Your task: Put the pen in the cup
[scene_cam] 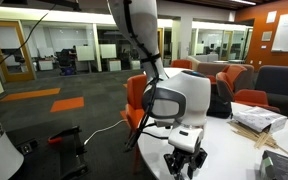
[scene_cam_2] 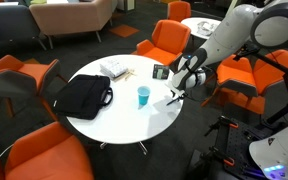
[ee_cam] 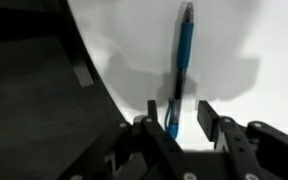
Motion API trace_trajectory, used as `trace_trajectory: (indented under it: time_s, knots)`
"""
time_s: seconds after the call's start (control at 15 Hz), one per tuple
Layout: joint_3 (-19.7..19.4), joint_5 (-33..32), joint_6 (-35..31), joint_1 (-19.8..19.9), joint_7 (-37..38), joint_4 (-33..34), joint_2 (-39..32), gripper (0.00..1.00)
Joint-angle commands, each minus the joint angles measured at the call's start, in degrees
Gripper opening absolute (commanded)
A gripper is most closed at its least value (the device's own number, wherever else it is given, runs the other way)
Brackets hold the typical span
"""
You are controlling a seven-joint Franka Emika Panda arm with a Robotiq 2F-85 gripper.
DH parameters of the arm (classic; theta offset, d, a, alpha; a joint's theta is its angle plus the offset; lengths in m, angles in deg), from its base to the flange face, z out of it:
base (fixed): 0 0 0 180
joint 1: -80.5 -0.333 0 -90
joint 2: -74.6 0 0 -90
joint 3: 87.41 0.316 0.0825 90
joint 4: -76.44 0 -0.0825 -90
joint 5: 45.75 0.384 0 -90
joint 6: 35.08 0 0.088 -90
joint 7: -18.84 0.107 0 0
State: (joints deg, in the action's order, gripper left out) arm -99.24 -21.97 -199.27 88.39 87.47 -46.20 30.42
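Note:
In the wrist view the pen (ee_cam: 184, 50) is blue with a dark middle. It lies flat on the white table, and its near end reaches between my fingers, close to the left one. My gripper (ee_cam: 181, 115) is open and straddles that end, low over the table. In an exterior view the gripper (scene_cam_2: 175, 92) is at the table's edge, to the right of the teal cup (scene_cam_2: 143, 95), which stands upright near the table's middle. In an exterior view the gripper (scene_cam: 184, 165) hangs just above the tabletop; the pen and cup are not visible there.
A black bag (scene_cam_2: 84, 95) lies on the round white table (scene_cam_2: 124, 115). A white box with pale sticks (scene_cam_2: 114, 69) sits at the far side and also shows in an exterior view (scene_cam: 256, 120). Orange chairs (scene_cam_2: 164, 40) ring the table.

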Motion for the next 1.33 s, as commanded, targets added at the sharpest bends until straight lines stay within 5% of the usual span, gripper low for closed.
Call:
trace_trajectory:
  time_s: [0.0, 0.4, 0.47, 0.6, 1.0, 1.27]
  knots:
    - [-0.87, 1.9, -1.24, -0.91, -0.62, 0.26, -0.54, 0.37]
    - [-2.64, 1.59, -0.29, -1.25, 0.38, 2.01, -2.36, 0.35]
    - [-2.92, 1.52, -0.15, -1.31, 0.45, 2.33, -2.71, 0.14]
    - [-3.21, 1.37, -0.1, -1.43, 0.33, 2.81, -3.24, 0.0]
    - [-5.01, 0.31, 0.33, -4.22, 0.91, 1.97, -1.21, 0.02]
    - [-13.78, -4.34, 2.33, -13.06, 3.88, 1.18, 1.02, 0.02]
